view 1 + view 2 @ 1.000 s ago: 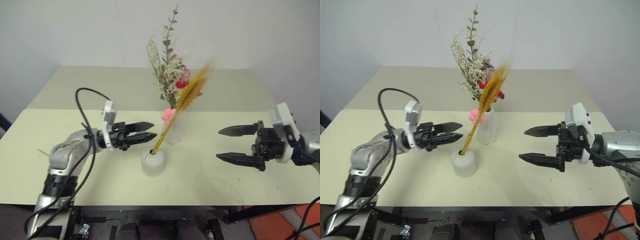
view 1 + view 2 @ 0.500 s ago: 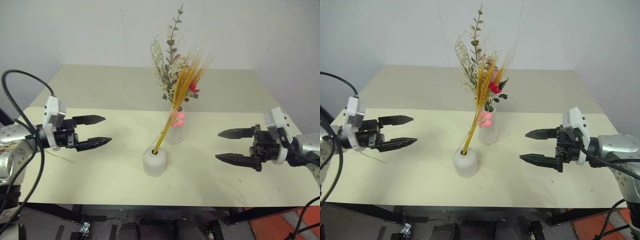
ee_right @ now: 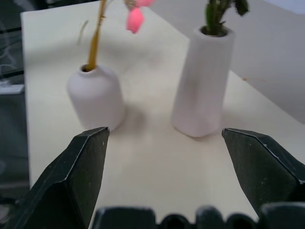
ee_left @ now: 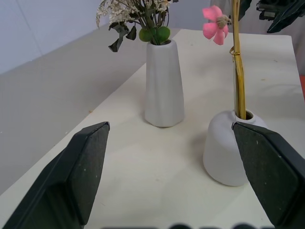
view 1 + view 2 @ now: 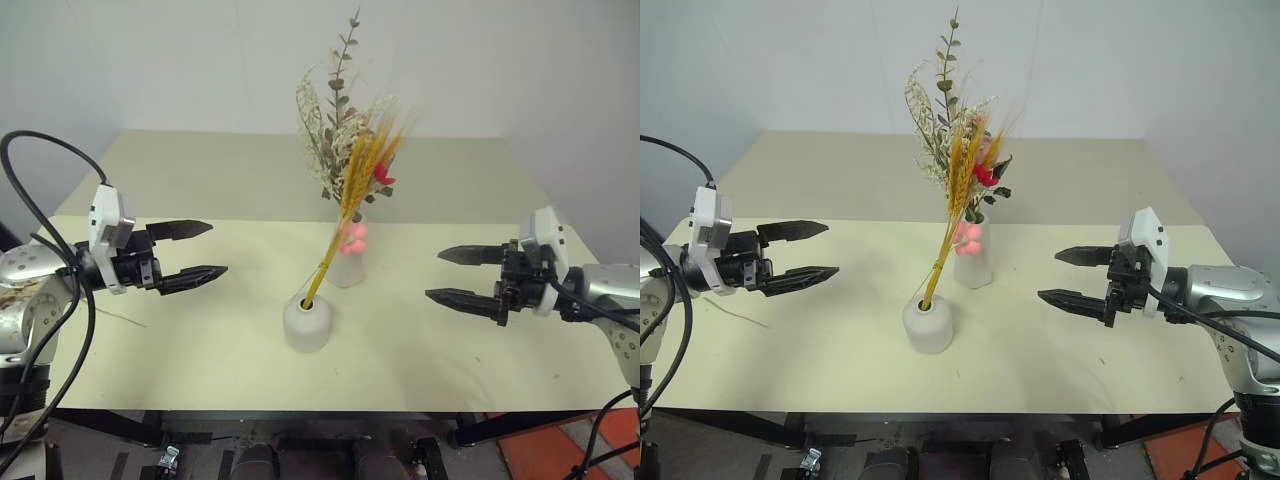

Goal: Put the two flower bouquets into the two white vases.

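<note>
The short squat white vase (image 5: 307, 322) stands at the table's middle front and holds the long golden wheat-like bundle (image 5: 352, 195), which leans right toward the other flowers. Just behind it the tall tapered white vase (image 5: 348, 266) holds the bushy bunch of pale sprigs and green leaves (image 5: 333, 125). My left gripper (image 5: 216, 250) hovers open and empty well to the left of the vases. My right gripper (image 5: 435, 274) hovers open and empty to their right. In the left wrist view the tall vase (image 4: 164, 86) and squat vase (image 4: 228, 149) stand beyond the fingers.
The vases stand on a pale yellow table (image 5: 200, 360) with a second table (image 5: 200, 170) butted behind it, against a white wall. A thin stray sprig (image 5: 118, 319) lies on the table under my left gripper. Bare tabletop lies on both sides of the vases.
My left gripper drew back to the left, away from the squat vase, and its fingers spread wide. The golden bundle swung more upright in the squat vase. The right gripper barely moved.
</note>
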Robot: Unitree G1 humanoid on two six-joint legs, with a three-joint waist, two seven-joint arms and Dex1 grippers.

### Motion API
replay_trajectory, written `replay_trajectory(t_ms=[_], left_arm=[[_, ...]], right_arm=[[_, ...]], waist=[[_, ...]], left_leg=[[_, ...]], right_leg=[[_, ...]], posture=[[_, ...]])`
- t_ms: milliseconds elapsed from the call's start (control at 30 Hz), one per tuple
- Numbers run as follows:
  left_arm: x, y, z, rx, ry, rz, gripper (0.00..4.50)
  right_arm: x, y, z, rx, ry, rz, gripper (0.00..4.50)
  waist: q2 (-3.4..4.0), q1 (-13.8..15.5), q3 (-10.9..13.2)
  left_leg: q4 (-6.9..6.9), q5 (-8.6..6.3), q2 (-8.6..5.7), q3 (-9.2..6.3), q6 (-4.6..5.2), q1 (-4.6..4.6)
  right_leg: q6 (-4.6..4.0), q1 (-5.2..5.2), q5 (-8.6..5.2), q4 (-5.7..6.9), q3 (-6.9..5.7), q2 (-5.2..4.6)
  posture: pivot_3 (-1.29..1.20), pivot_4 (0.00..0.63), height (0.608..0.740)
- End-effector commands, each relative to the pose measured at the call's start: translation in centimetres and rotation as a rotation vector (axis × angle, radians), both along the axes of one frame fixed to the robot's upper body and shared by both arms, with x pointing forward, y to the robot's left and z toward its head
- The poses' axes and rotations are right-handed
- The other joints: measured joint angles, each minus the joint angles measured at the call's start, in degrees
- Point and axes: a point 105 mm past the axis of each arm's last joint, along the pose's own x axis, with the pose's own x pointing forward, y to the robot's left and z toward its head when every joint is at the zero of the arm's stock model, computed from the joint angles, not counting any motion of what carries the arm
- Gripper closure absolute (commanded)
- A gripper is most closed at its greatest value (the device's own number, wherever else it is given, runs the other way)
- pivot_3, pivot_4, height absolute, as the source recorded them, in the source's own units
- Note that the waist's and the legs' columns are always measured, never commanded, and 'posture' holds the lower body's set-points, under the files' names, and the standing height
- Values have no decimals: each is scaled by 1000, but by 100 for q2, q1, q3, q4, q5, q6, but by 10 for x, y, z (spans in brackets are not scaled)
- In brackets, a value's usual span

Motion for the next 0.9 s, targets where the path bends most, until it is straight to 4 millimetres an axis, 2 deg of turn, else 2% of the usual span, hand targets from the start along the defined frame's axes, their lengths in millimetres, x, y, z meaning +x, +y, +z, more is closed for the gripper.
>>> replay_trajectory(t_ms=[33,233,433,567,667,800,900], left_arm=[[7,-3,11,-3,-55,46,35],[14,1,15,2,-94,144,35],[5,9,16,-4,-120,189,35],[8,12,11,-15,-133,274,35],[6,10,7,15,-138,294,35],[4,11,-5,42,-114,352,35],[6,20,-6,46,-124,475,35]], right_arm=[[-5,-4,6,-6,-39,-23,0],[-7,-2,-4,18,-22,-51,0],[5,5,-1,27,-48,-46,0],[17,5,-5,-2,-63,-85,0],[19,4,0,20,-85,-120,0],[21,-2,-17,-59,-54,-152,0],[28,-7,-17,-35,-56,-214,0]], waist=[[0,6,0],[0,2,0],[0,-57,1],[0,-36,1],[0,-3,2],[0,14,2],[0,4,2]], left_leg=[[0,0,0,0,0,0],[0,0,-1,-1,0,-1],[0,0,0,0,0,5],[0,0,1,-1,0,6],[0,0,1,0,0,-1],[0,0,-1,0,0,-3],[0,0,0,0,0,-1]], right_leg=[[0,1,0,-1,0,0],[3,3,1,-3,-1,-1],[3,2,2,5,3,2],[2,4,2,4,1,2],[3,1,2,-1,1,1],[4,3,1,-4,0,-1],[4,3,2,-3,0,0]], posture=[[0,150,740],[0,150,740],[0,150,740],[0,150,740],[0,150,740],[0,150,740],[0,150,740]])
